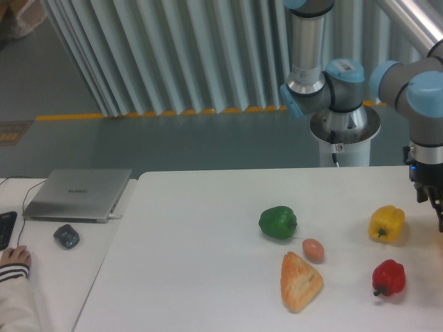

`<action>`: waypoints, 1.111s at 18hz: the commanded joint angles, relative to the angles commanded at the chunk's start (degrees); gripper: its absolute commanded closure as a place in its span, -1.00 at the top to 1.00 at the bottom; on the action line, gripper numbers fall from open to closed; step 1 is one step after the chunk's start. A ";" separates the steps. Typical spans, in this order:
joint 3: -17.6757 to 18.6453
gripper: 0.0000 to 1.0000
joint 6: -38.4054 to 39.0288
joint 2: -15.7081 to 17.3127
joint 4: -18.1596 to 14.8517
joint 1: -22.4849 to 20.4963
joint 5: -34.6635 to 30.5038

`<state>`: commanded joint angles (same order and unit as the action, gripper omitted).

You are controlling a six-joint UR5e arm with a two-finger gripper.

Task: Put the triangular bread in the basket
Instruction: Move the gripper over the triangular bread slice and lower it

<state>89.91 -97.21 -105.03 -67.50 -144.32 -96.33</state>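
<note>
The triangular bread (pixel 300 281), a golden-orange wedge with a paler centre, lies flat on the white table (pixel 201 242) near its front edge, point towards the back. My gripper (pixel 435 207) hangs at the far right edge of the camera view, well right of the bread and above the table, beyond the yellow pepper. The frame edge cuts its fingers, so their state is unclear, and I see nothing held. Of the basket, only a thin pale sliver (pixel 441 241) shows at the right edge under the gripper.
A small brown egg (pixel 313 250) sits just behind the bread. A green pepper (pixel 277 222), a yellow pepper (pixel 386 223) and a red pepper (pixel 388 277) stand around. A laptop (pixel 78 194), a mouse (pixel 66 236) and a person's hand (pixel 14 259) are at the left.
</note>
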 joint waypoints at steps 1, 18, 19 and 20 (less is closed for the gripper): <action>-0.09 1.00 0.17 -0.09 0.00 0.00 0.00; 3.00 1.00 25.96 -1.23 7.38 3.68 14.41; 2.29 1.00 30.19 -1.75 7.47 4.65 14.50; 1.50 1.00 35.28 -2.19 7.47 6.14 14.50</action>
<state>91.41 -61.93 -107.22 -60.03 -138.18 -81.83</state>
